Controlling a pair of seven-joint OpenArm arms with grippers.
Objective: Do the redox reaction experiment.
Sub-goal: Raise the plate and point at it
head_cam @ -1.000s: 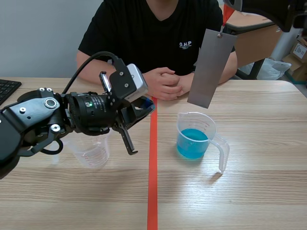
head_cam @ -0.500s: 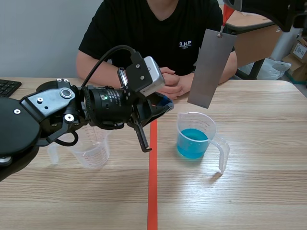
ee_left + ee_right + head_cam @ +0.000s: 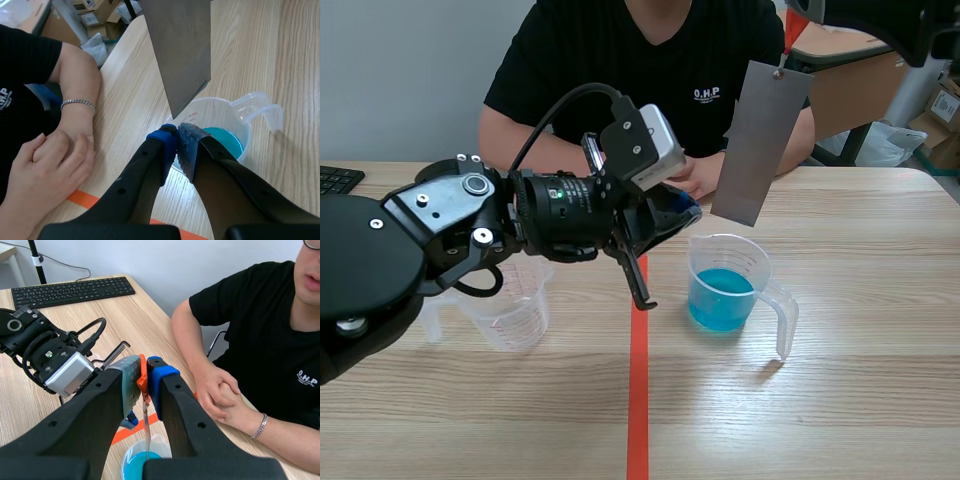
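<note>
Grey metal, one flat strip (image 3: 760, 140), hangs upright from an orange-red tag (image 3: 794, 30) that the right gripper (image 3: 802, 12) holds high over the wooden table (image 3: 860, 400), in the scene view. There are two clear plastic measuring cups. One cup (image 3: 765, 262), with a handle at its four o'clock side, holds blue liquid (image 3: 720, 298) in its lower part and stands just below the strip's lower edge, which is clear of the rim. The other cup (image 3: 510, 310) holds nothing visible and stands well apart at nine o'clock from the first, across the orange-red tape line and partly behind the left arm. The left gripper (image 3: 680, 215) sits near the filled cup, at its ten o'clock, fingers pressed together with nothing between them. One person (image 3: 650, 60) sits at twelve o'clock, hands clasped on the table, and one keyboard (image 3: 335, 185) lies at the far nine o'clock edge. In the left wrist view the two pads meet tip to tip. The filled cup lies just beyond them at one o'clock, the strip's lower corner hangs above its near rim at twelve o'clock, and the person's clasped hands rest at nine o'clock. In the right wrist view the fingers are clamped on the orange-red tag. The strip hangs edge-on below them toward the blue liquid, the left arm lies at nine o'clock, and the keyboard is at eleven o'clock.
</note>
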